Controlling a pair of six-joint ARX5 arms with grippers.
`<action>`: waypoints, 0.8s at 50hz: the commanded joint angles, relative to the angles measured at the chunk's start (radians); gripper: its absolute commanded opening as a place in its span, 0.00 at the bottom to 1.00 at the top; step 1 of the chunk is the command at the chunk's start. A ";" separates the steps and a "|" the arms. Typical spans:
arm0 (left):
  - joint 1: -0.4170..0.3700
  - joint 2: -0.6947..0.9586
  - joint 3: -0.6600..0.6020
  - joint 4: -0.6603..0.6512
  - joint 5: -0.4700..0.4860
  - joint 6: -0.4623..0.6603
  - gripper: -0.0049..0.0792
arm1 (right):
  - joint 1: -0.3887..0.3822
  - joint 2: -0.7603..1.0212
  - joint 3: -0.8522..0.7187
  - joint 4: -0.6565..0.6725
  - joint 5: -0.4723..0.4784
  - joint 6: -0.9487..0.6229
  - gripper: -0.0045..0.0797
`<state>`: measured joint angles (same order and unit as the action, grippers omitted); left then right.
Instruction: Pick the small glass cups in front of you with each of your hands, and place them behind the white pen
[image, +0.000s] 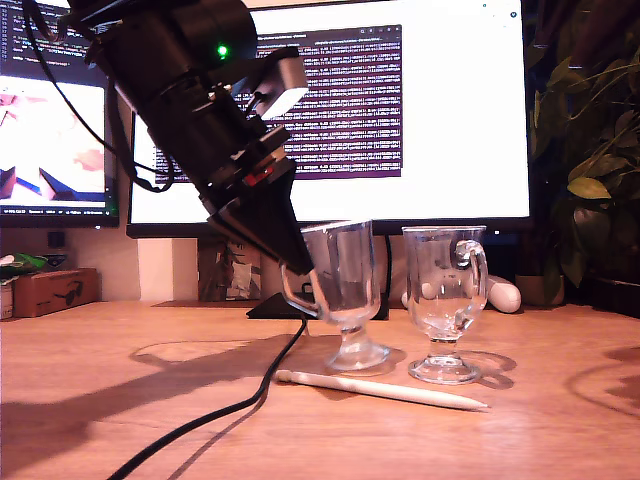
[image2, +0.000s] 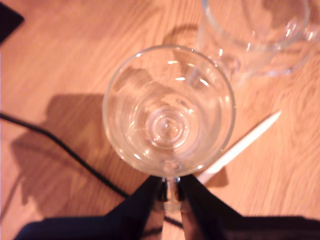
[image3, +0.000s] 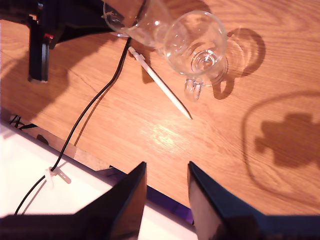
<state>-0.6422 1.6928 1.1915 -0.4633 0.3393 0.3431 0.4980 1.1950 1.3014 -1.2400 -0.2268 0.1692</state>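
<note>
In the exterior view two small glass cups stand side by side just behind the white pen (image: 380, 390). My first gripper (image: 298, 270) reaches down from that view's upper left and is shut on the loop handle of the left cup (image: 340, 285). This cup leans slightly, and I cannot tell whether its foot touches the table. The first wrist view looks down into this cup (image2: 167, 110), with my first gripper (image2: 170, 191) pinching its handle. The other cup (image: 445, 300) stands free and upright. My second gripper (image3: 167, 169) hangs open high above both cups and the pen (image3: 160, 82).
A black cable (image: 235, 410) runs across the wooden table (image: 100, 400) past the held cup. Behind are lit monitors (image: 450, 110), a plant (image: 590, 160) at the exterior view's right and a cardboard box (image: 50, 290) at its left. A white object (image: 505, 294) lies behind the free cup.
</note>
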 joint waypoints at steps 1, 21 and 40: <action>-0.012 0.010 0.032 0.018 0.008 -0.005 0.09 | -0.002 -0.007 0.010 0.009 -0.003 -0.006 0.33; -0.013 0.010 0.034 0.002 0.008 -0.007 0.09 | -0.002 -0.007 0.010 0.008 -0.003 -0.006 0.33; -0.013 0.016 0.034 -0.041 0.008 -0.014 0.09 | -0.001 -0.007 0.010 0.008 -0.003 -0.009 0.33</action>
<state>-0.6483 1.6932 1.2095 -0.5095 0.3393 0.3355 0.4980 1.1946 1.3014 -1.2354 -0.2268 0.1631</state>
